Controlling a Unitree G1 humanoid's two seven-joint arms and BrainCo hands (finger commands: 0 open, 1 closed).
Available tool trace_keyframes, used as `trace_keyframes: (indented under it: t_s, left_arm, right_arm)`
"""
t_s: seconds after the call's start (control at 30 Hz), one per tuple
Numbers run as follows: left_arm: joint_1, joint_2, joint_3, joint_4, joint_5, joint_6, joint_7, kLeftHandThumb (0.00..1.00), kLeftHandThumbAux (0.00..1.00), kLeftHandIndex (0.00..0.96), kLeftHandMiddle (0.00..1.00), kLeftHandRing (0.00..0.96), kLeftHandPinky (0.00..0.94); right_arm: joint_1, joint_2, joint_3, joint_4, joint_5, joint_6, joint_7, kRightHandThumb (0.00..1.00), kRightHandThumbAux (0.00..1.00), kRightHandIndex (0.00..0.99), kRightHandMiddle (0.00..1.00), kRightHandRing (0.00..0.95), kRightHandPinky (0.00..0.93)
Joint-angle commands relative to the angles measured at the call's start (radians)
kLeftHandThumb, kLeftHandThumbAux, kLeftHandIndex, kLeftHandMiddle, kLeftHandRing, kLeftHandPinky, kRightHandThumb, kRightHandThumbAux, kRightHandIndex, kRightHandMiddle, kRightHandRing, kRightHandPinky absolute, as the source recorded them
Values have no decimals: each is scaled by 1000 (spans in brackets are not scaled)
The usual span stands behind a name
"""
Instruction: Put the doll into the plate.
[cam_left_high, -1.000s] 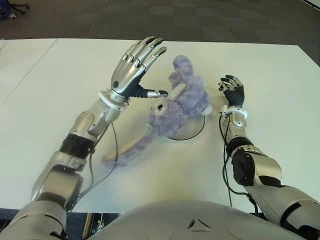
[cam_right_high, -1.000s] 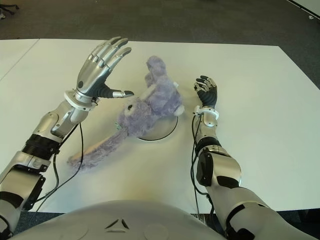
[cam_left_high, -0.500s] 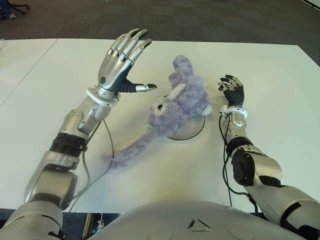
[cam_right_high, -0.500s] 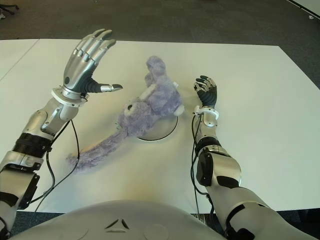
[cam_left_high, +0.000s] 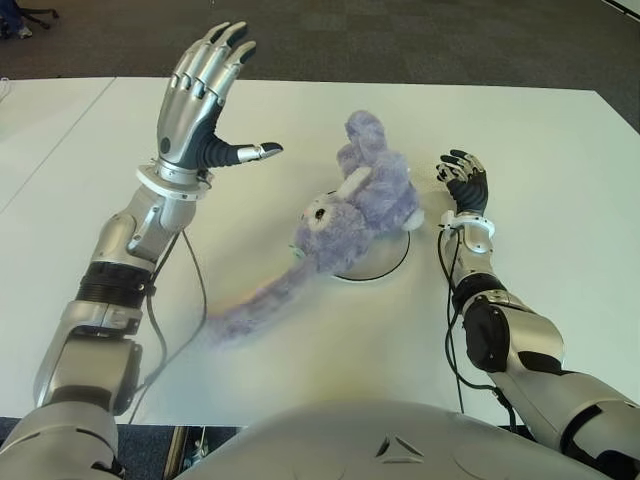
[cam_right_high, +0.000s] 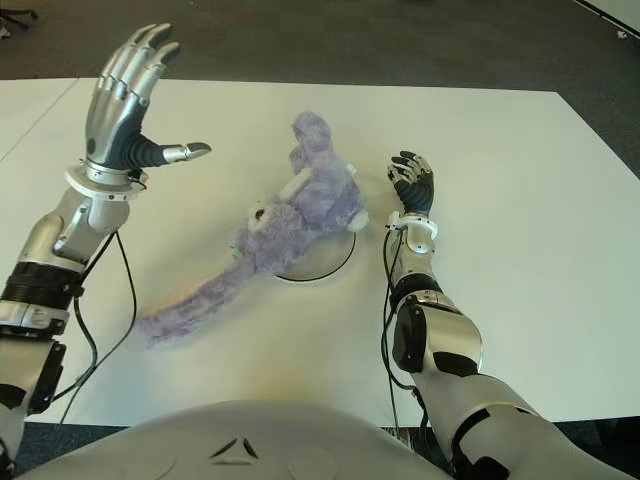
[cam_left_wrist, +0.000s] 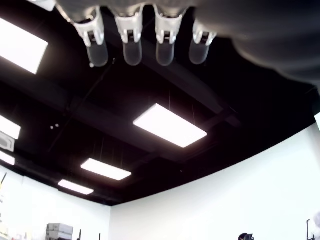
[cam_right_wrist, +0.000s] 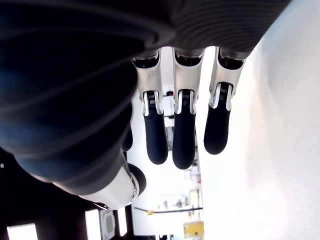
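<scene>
desk (cam_left_high: 560, 150) white, unchanged | doll (cam_left_high: 355, 205) body on plate (cam_left_high: 385, 268), long ear trailing off onto desk, same as before | left robot hand (cam_left_high: 200, 95) lifted up and away from doll, fingers spread, empty | right robot hand (cam_left_high: 463, 185) beside plate's right, relaxed, empty | you've released; placement looks done

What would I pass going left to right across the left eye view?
Left hand raised with fingers spread → purple doll lying over the plate → right hand, all above the white table.
</scene>
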Motion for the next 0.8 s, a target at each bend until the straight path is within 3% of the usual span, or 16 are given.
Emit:
trace_keyframes:
  t_s: [0.03, 0.1, 0.37, 0.63, 0.8]
  left_arm:
    - [-28, 44, 30, 132, -24, -35, 42, 0, 272, 0, 0, 0, 0]
    - [-40, 48, 28, 165, -24, -44, 51, 0, 274, 0, 0, 0, 0]
    - [-172, 43, -17, 524, -11, -49, 109, 0, 283, 0, 5, 0, 0]
    - [-242, -30, -41, 691, -55, -39, 108, 0, 265, 0, 20, 0, 0]
    - [-262, -40, -54, 742, -63, -51, 120, 0, 262, 0, 22, 0, 0]
  right_arm:
    - [181, 86, 8, 129, -3, 146, -3, 495, 857, 272, 334, 359, 365]
    - [181, 86, 9, 130, -4, 144, -3, 493, 859, 272, 334, 360, 371]
    - [180, 86, 7, 130, 0, 152, 0, 517, 866, 276, 338, 362, 367]
    - [181, 85, 9, 130, -2, 149, -1, 507, 863, 275, 340, 366, 372]
    - [182, 84, 12, 130, -3, 152, 1, 493, 863, 275, 332, 351, 339]
